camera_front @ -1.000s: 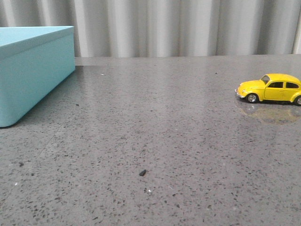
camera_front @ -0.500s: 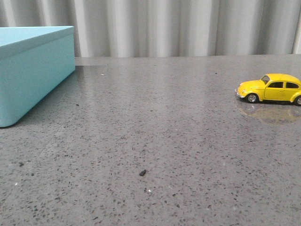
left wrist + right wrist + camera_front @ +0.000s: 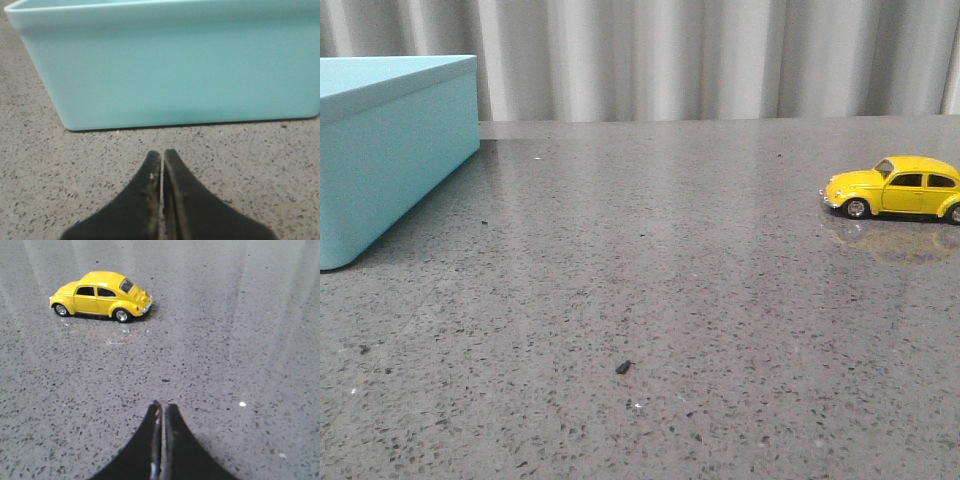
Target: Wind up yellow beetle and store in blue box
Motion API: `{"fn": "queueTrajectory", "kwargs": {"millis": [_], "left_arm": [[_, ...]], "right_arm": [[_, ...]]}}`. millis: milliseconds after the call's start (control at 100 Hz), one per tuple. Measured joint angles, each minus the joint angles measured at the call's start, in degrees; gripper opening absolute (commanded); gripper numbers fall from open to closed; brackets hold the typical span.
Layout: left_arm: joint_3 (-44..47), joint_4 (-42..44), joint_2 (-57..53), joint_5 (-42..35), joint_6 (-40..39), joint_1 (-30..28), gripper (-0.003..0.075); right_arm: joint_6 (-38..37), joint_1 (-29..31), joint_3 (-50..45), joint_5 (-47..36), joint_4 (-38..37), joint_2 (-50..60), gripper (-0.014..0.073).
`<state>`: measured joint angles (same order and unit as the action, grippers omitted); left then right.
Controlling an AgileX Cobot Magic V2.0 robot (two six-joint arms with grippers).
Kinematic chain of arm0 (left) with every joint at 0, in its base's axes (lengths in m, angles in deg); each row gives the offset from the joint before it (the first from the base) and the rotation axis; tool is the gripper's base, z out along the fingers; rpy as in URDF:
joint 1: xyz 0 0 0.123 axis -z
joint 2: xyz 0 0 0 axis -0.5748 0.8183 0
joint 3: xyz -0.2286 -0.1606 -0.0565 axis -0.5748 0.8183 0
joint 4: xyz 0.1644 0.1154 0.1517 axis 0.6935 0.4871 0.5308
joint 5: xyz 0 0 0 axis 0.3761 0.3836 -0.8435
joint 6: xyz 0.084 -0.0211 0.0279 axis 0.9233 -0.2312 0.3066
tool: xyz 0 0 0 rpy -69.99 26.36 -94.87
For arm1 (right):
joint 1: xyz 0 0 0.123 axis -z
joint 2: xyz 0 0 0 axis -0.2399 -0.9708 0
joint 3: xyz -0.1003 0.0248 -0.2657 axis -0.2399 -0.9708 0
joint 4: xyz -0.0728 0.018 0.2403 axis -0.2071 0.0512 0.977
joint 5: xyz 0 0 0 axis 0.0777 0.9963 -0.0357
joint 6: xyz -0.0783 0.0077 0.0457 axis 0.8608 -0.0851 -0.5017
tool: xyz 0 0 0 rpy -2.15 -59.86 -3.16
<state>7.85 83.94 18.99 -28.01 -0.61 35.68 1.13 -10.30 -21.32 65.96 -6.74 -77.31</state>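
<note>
The yellow beetle (image 3: 896, 187) stands on its wheels on the grey table at the far right, nose pointing left. It also shows in the right wrist view (image 3: 100, 295), well beyond my right gripper (image 3: 162, 406), which is shut and empty. The blue box (image 3: 382, 141) stands at the far left. In the left wrist view its plain side wall (image 3: 170, 65) fills the frame just ahead of my left gripper (image 3: 162, 152), which is shut and empty with a strip of table between. Neither gripper shows in the front view.
The speckled grey table (image 3: 650, 290) runs between box and car. A small dark crumb (image 3: 623, 367) lies on it near the front. A pleated grey curtain (image 3: 720, 60) hangs behind the table's far edge.
</note>
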Motion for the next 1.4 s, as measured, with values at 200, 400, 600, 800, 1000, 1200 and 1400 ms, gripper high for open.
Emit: {"fn": "queueTrajectory", "kwargs": {"millis": [200, 400, 600, 800, 1000, 1200, 1400], "left_arm": [[0.0, -0.22, 0.0, -0.12, 0.0, 0.0, -0.0021], [0.0, -0.22, 0.0, -0.51, 0.0, 0.0, -0.0021], [0.0, -0.34, 0.0, -3.55, 0.0, 0.0, -0.0021], [0.0, -3.18, 0.0, -5.94, 0.0, 0.0, -0.0021], [0.0, -3.67, 0.0, -5.94, 0.0, 0.0, -0.0021], [0.0, -3.8, 0.0, -6.34, -0.08, 0.0, -0.0021], [0.0, -3.8, 0.0, -6.92, -0.08, 0.0, -0.0021]], "right_arm": [[0.0, 0.0, 0.0, 0.0, 0.0, 0.0, -0.0062], [0.0, 0.0, 0.0, -0.47, 0.0, 0.0, -0.0062], [0.0, 0.0, 0.0, -1.26, -0.02, 0.0, -0.0062], [0.0, 0.0, 0.0, -1.61, -0.02, 0.0, -0.0062], [0.0, 0.0, 0.0, -3.45, -0.12, 0.0, -0.0062], [0.0, 0.0, 0.0, -3.89, -0.12, 0.0, -0.0062], [0.0, 0.0, 0.0, -6.57, -0.12, 0.0, -0.0062]]}}
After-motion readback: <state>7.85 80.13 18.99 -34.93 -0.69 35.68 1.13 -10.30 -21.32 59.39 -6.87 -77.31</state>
